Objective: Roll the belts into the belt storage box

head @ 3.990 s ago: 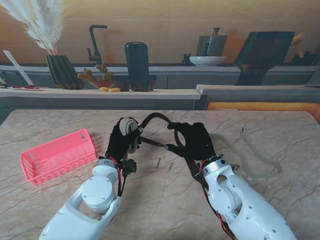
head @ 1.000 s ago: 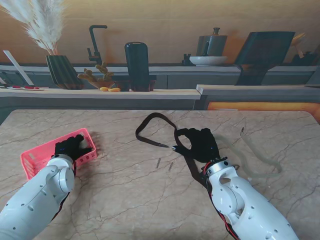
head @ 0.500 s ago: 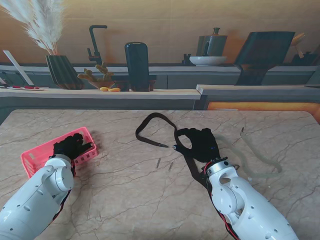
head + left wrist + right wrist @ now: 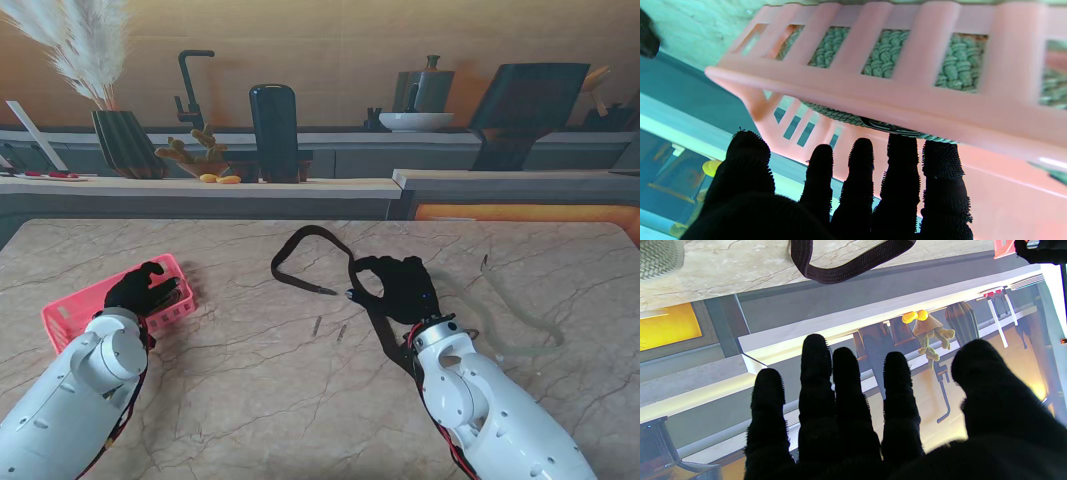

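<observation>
The pink slotted storage box (image 4: 70, 322) lies at the table's left. My left hand (image 4: 146, 290) hovers over its right end, open with fingers spread and nothing in them. In the left wrist view a rolled grey-green woven belt (image 4: 887, 50) shows through the slots of the box (image 4: 907, 100), just past my left hand's (image 4: 853, 186) fingertips. A dark brown belt (image 4: 300, 236) loops across the table's middle, and my right hand (image 4: 402, 287) hovers over its near end, open. The right wrist view shows the right hand's (image 4: 853, 413) fingers straight and the dark belt (image 4: 846, 266) beyond them.
A pale belt (image 4: 515, 325) curves on the table to the right of my right hand; its woven end (image 4: 656, 253) shows in the right wrist view. Two small pins (image 4: 316, 325) lie nearer to me than the dark loop. A counter with a vase and kitchenware runs behind the table.
Four seconds ago my left hand held the rolled belt beside the dark belt; it has since gone left to the box. Over the last second it rose slightly, fingers spread. The right hand stayed.
</observation>
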### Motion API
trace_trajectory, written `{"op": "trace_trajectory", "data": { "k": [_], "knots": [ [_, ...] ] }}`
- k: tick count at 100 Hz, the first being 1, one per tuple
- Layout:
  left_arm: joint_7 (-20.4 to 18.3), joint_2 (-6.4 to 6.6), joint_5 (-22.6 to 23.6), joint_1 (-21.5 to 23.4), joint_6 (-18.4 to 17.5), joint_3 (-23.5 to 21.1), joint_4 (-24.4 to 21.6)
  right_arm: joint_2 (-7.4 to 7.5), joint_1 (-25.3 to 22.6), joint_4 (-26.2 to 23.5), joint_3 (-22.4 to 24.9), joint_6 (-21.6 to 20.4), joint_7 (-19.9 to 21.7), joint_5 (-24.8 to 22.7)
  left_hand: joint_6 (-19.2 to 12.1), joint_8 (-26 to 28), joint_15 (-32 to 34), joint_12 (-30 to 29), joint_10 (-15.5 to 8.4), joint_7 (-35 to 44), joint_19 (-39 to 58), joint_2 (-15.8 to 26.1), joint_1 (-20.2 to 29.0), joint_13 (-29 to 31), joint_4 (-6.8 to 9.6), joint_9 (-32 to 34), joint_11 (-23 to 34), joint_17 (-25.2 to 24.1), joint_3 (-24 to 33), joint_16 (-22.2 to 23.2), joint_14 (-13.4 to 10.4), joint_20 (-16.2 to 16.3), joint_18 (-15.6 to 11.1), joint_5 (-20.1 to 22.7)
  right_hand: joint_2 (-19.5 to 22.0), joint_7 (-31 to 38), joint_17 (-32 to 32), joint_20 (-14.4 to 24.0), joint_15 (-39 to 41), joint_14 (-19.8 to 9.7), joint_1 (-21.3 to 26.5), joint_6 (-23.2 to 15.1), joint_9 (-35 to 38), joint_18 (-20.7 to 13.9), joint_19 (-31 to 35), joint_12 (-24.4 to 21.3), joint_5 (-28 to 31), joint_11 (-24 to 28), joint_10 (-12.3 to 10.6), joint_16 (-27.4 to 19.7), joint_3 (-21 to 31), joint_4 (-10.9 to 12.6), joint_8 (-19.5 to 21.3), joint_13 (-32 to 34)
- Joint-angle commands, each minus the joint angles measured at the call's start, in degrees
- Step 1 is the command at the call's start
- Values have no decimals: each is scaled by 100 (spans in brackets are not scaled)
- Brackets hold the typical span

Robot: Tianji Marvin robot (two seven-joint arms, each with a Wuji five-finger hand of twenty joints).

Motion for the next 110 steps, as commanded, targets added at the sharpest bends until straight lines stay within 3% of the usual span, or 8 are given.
{"op": "trace_trajectory", "data": {
  "k": [1, 15, 31, 47, 57, 84, 110],
  "knots": [
    [31, -124, -104, 45, 83, -36, -98, -29, -15, -8, -7, -3, -12, -6, -56, -109, -134, -109, 112, -184, -40, -96, 175, 51, 187, 13, -172, 29, 60, -128, 108, -131, 154, 84, 316, 103, 18, 118, 78, -73, 82, -119, 31, -49, -8, 35, 89, 99, -51, 89, -87, 214, 72, 26],
    [48, -144, -178, 60, 134, -60, -116, -26, -28, -11, 11, -12, -29, -26, -66, -152, -552, -232, 72, -218, -505, -43, 175, -373, 173, -59, -275, -563, 33, -348, 20, -353, 132, 68, 324, 107, 19, 115, 81, -68, 70, -122, 37, -45, -7, 34, 92, 102, -46, 89, -88, 215, 74, 31],
    [146, -169, -231, 154, 75, -133, -199, -27, -33, -5, 21, -12, -52, -34, -88, -190, -868, -337, 42, -265, -684, -60, 157, -574, 164, -156, -367, -730, -32, -532, -72, -476, 88, 68, 321, 112, 25, 114, 82, -71, 74, -120, 37, -48, -1, 33, 94, 101, -44, 89, -83, 218, 76, 37],
    [191, -155, -175, 354, -161, -266, -463, -25, -43, -7, 35, -6, -72, -54, -95, -240, -1380, -512, -2, -348, -1095, -194, 60, -940, 150, -255, -562, -1135, -63, -817, -279, -742, -33, 83, 295, 110, 42, 114, 76, -76, 87, -114, 39, -54, 10, 32, 90, 103, -37, 86, -78, 218, 74, 27],
    [212, -131, -61, 503, -399, -353, -692, -19, -51, -19, 65, -30, -81, -83, -92, -287, -1767, -728, 13, -436, -1569, -331, -53, -1149, 149, -331, -792, -1371, -67, -1046, -393, -1006, -272, 90, 250, 109, 65, 116, 71, -80, 96, -132, 33, -57, 22, 31, 80, 101, -51, 83, -72, 216, 74, 25],
    [120, -101, -80, 893, -1027, -421, -1390, 24, -97, -70, 193, -220, -23, -190, -124, -398, -2255, -1104, 39, -644, -2229, -632, -207, -1257, 148, -384, -1114, -1456, -65, -1393, -436, -1415, -587, 142, 176, 94, 93, 113, 37, -85, 102, -138, 21, -65, 31, 22, 54, 79, -59, 66, -36, 207, 67, 20],
    [-5, -166, -815, 1204, -1499, -92, -2006, 132, -299, -274, 554, -536, 227, -463, -125, -493, -2442, -1252, 84, -810, -2356, -857, -221, -1164, 145, -279, -1245, -1371, -40, -1543, -402, -1534, -538, 297, -41, 87, 106, 111, -23, -88, 193, -180, 35, -52, 22, 7, 95, 30, -66, 43, 66, 190, 56, 14]
  ]
}}
